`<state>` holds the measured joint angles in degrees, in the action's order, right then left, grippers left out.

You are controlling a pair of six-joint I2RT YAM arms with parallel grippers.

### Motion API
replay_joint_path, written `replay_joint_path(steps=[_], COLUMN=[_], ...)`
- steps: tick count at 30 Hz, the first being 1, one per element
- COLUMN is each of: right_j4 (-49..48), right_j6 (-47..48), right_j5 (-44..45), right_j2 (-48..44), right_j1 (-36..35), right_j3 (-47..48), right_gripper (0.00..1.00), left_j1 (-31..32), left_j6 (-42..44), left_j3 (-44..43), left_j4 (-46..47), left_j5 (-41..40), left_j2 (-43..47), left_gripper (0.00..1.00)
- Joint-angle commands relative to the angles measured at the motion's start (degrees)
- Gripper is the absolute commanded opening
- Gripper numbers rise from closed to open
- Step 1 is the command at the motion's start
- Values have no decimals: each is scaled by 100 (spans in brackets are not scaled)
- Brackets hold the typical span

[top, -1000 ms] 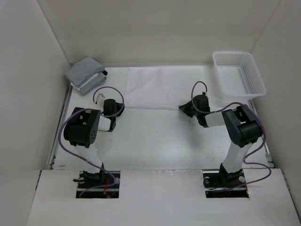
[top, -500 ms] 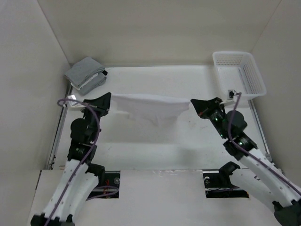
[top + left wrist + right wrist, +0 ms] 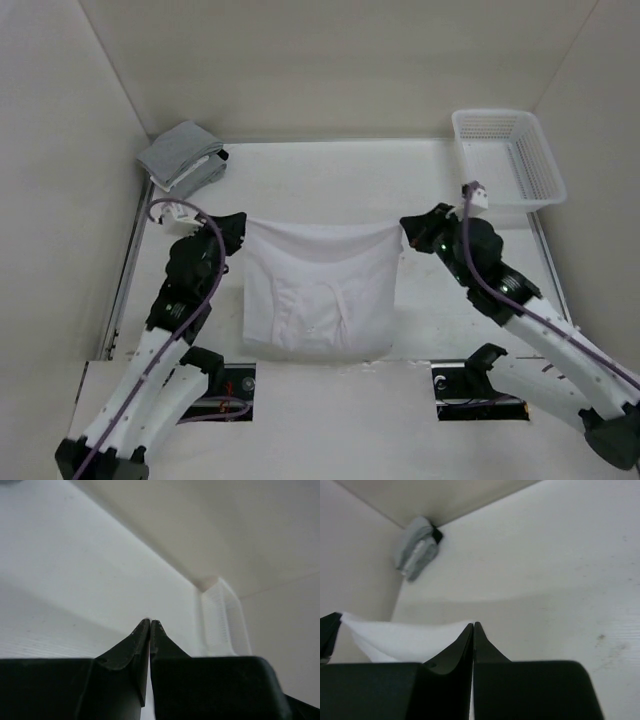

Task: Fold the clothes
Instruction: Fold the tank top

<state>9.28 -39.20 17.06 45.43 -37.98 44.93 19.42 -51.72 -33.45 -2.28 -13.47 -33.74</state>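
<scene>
Clothes (image 3: 318, 290) hang spread between left gripper (image 3: 240, 224) and right gripper (image 3: 406, 227), each clamped on a top corner, toward the table (image 3: 330, 170) near edge; next, probably lower both evenly to lay flat.

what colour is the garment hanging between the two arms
The garment is plain white, with no print or pattern. It shows best in the top external view.

No text, label, brand or number can be read in any view. The clothes (image 3: 318, 290) show only plain white fabric.
</scene>
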Motion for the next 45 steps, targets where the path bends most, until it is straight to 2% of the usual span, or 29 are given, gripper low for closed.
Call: replay_joint_path(steps=[1, 4, 8, 12, 16, 25, 35, 39, 45], right_j4=[-1030, -1665, -1754, -1675, -1719, -2246, -1728, -1649, -1745], right_j6=[97, 0, -9, -96, -79, -333, -132, -280, -799], right_j5=[-885, -1511, -1934, -2136, -2163, -2058, -1583, -1434, -1144], right_j2=[1288, 2773, 4480, 5037, 4687, 3413, 2111, 1961, 2365], right_j1=[811, 1349, 1815, 2105, 2123, 2106, 1526, 1079, 709], right_j3=[-64, 479, 1727, 2310, 1977, 150, -1178, -1583, -2031], right_gripper=[2, 2, 2, 2, 3, 3, 3, 3, 2], left_j1=[-354, -619, -847, -1050, -1006, -997, -1068, -1112, -1085], left_j6=[163, 110, 75, -31, -31, -110, -22, 40, 57], left_j3=[102, -143, -1116, -1866, -1648, 302, 1464, 1762, 2228], left_j4=[1016, 1826, 2399, 2391, 2434, 2830, 2567, 2505, 2540], left_j5=[63, 169, 178, 363, 381, 609, 969, 1013, 1119], left_j2=[-1315, -2740, -4559, -5344, -5126, -3686, -2340, -2225, -2023], left_gripper=[1, 1, 1, 1, 2, 3, 3, 4, 4])
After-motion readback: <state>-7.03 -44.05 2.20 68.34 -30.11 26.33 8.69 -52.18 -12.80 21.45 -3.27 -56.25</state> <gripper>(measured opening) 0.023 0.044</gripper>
